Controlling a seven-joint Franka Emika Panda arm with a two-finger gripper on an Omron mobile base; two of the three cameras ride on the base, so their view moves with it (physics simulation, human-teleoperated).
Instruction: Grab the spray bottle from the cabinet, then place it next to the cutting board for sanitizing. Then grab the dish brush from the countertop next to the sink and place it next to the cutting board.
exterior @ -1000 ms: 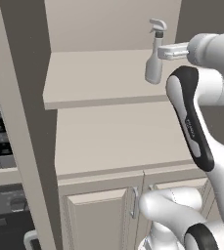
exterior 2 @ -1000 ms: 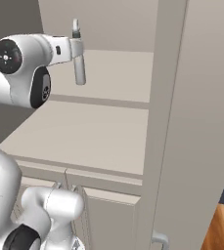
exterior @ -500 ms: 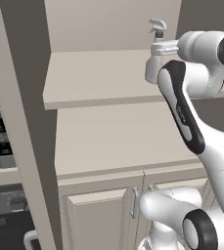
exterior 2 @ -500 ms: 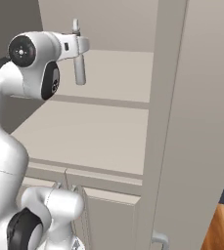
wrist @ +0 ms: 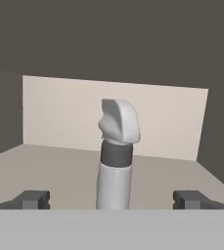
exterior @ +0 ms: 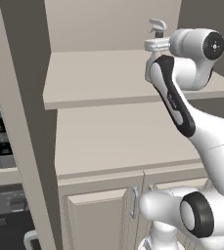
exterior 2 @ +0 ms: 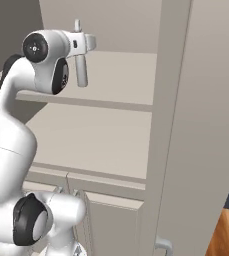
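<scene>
In the left base view, the tall beige cabinet (exterior: 30,146) with plain flat shelves stood open, its upper shelf (exterior: 99,83) bare across its left part; at the shelf's right end the trigger top of the small pale grey spray bottle (exterior: 157,28) rose above the white arm's wrist, the rest of it partly hidden behind the arm. In the right base view the bottle (exterior 2: 80,62) stood upright on that same shelf (exterior 2: 121,80), just beside the hand, and further right came the cabinet's upright panel (exterior 2: 168,125). In the hand view the bottle (wrist: 116,156) stood centred between the two dark fingertips (wrist: 33,199) of the two-finger gripper (wrist: 112,200): a pale cylindrical body, a dark grey collar at the neck, and a rounded light grey trigger head on top. The gripper's jaws were spread wide, one on either side of the bottle and clear of it, holding nothing.
</scene>
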